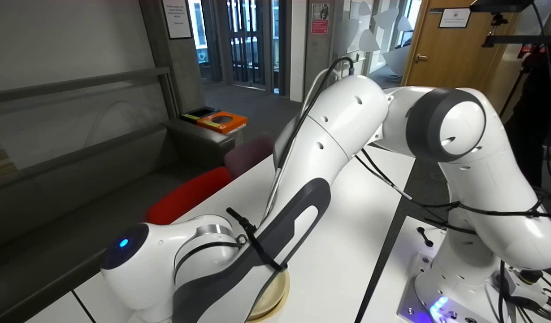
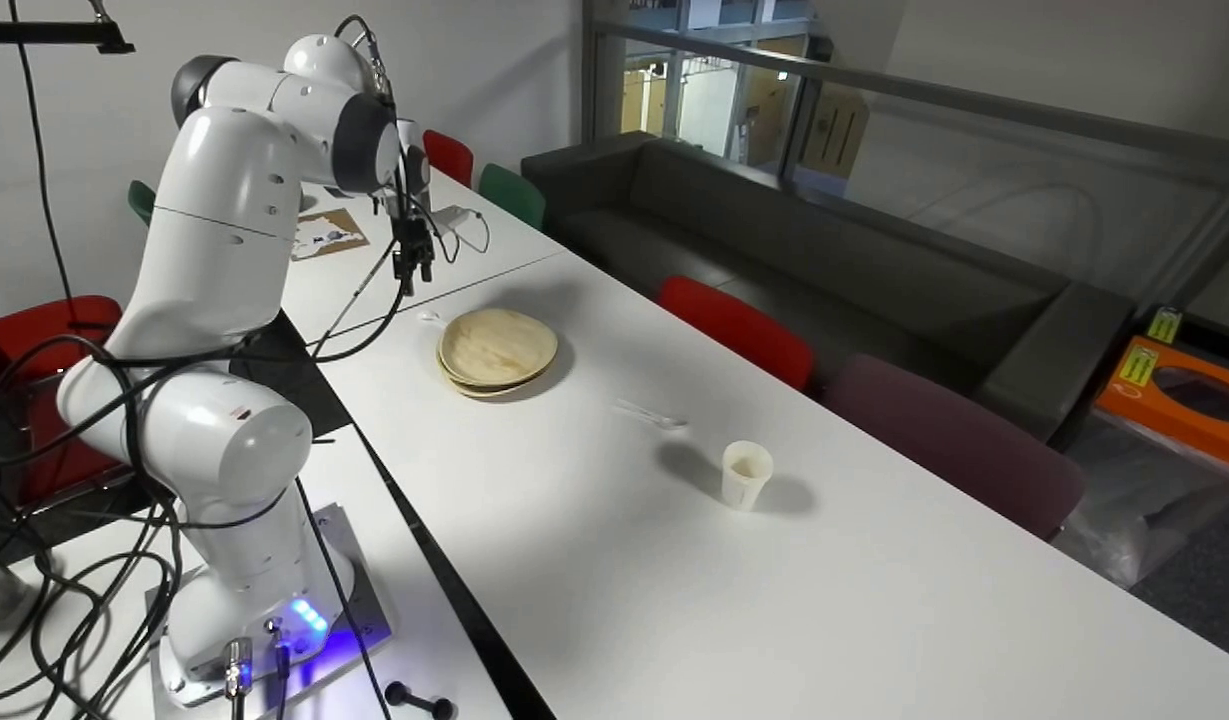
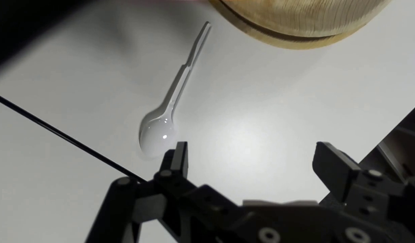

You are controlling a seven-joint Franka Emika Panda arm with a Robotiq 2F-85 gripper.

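One white plastic spoon (image 3: 168,114) lay on the table (image 3: 248,101) near the stacked wooden plates (image 3: 302,20), beside my spread, empty claw (image 3: 251,157); I judged this the approach, the next move calling for centring over it.

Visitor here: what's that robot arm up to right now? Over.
Jaws open, holding nothing. White spoon lying on the table, near the jaws. Stacked wooden dishes beside it, seemingly not in the way.
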